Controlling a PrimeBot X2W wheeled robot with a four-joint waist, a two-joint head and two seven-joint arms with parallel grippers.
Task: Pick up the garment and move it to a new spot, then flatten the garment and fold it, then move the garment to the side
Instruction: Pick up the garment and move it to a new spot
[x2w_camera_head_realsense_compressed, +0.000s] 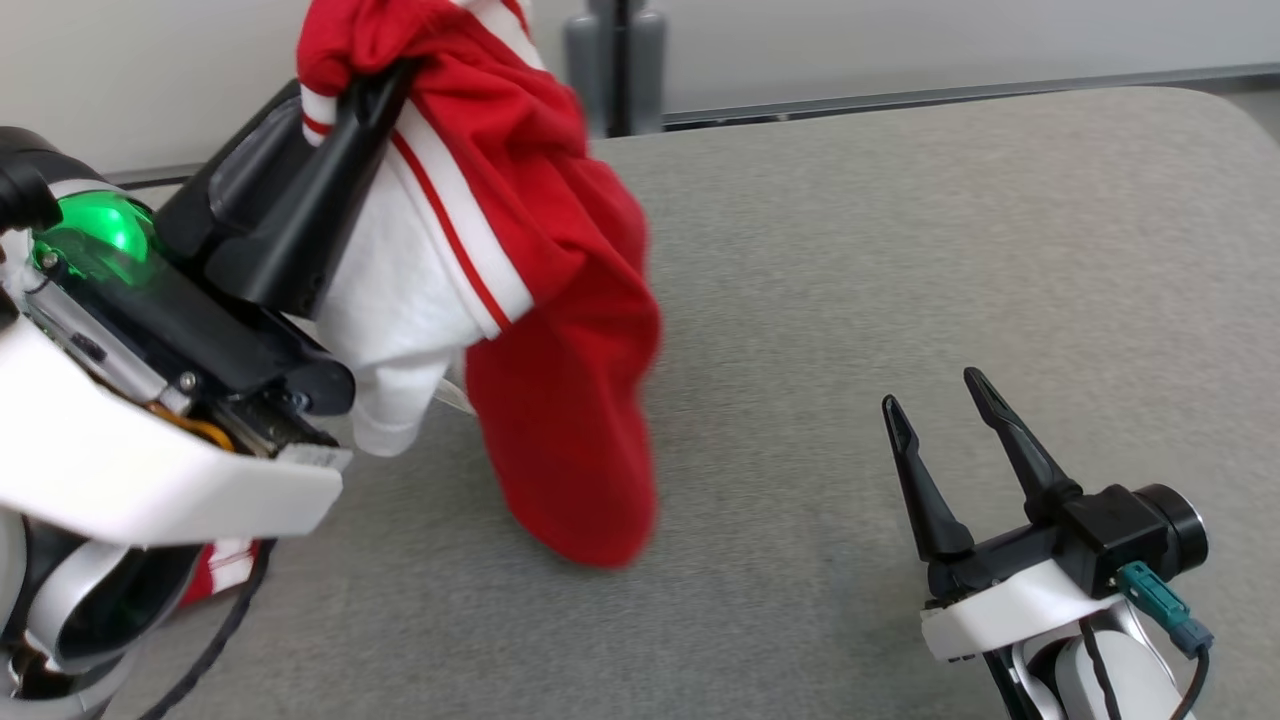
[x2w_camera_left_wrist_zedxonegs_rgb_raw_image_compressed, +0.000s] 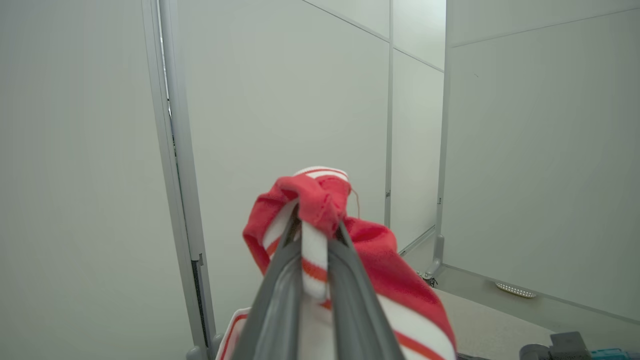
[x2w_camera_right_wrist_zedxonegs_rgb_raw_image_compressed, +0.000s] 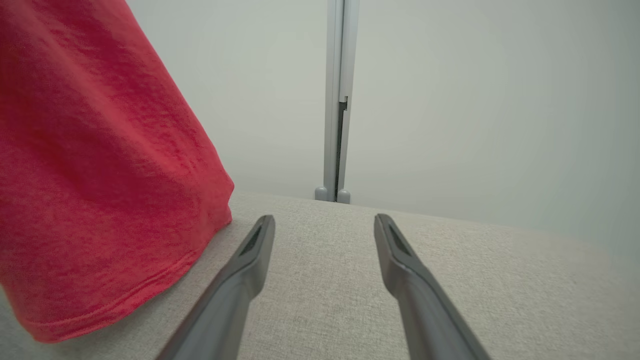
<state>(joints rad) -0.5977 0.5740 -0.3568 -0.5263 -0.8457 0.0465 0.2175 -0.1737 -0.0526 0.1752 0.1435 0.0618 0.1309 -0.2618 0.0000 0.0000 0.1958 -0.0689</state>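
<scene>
**Soft red fabric garment (x2w_camera_head_realsense_compressed: 560, 400) with white striped trim, held aloft**

Left end effector (x2w_camera_head_realsense_compressed: 395, 75) clamped on its bunched top, high at left; hem hanging down to the grey textile-covered counter (x2w_camera_head_realsense_compressed: 900, 250). Right end effector (x2w_camera_head_realsense_compressed: 930, 392) spread wide, empty, low at right, apart from the cloth.

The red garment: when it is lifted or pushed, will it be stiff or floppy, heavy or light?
Probably floppy: the garment hangs in loose folds from the left gripper, shut on one bunched edge. Likely light, since that small pinch carries it. Its lower end hangs near the table, so it may drag and crumple.
</scene>
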